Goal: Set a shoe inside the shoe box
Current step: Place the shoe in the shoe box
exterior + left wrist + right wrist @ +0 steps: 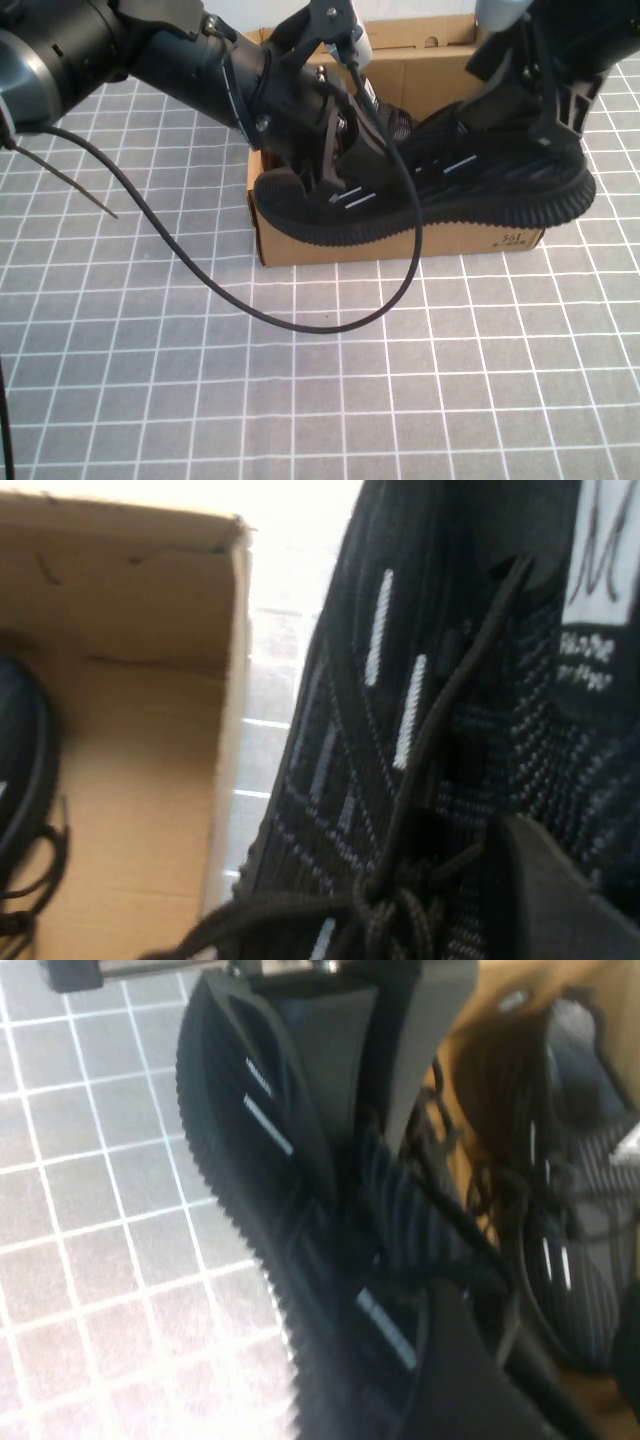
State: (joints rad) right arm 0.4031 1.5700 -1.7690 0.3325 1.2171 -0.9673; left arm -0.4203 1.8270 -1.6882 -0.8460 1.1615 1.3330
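The shoe (470,195), a black knit sneaker with white side stripes, hangs lengthwise over the front wall of the brown shoe box (400,250), toe to the left, side towards the high camera. My left gripper (335,170) is shut on its toe half, near the laces (400,900). My right gripper (540,110) is part open at its heel half. The shoe fills the right half or so of the left wrist view (450,730) and also shows in the right wrist view (300,1190). The matching twin sneaker (580,1220) lies inside the box.
The box stands at the far middle of a grey grid-patterned mat (320,380). A black cable (300,325) loops from the left arm down over the mat in front of the box. The box's rear flap (420,40) stands upright.
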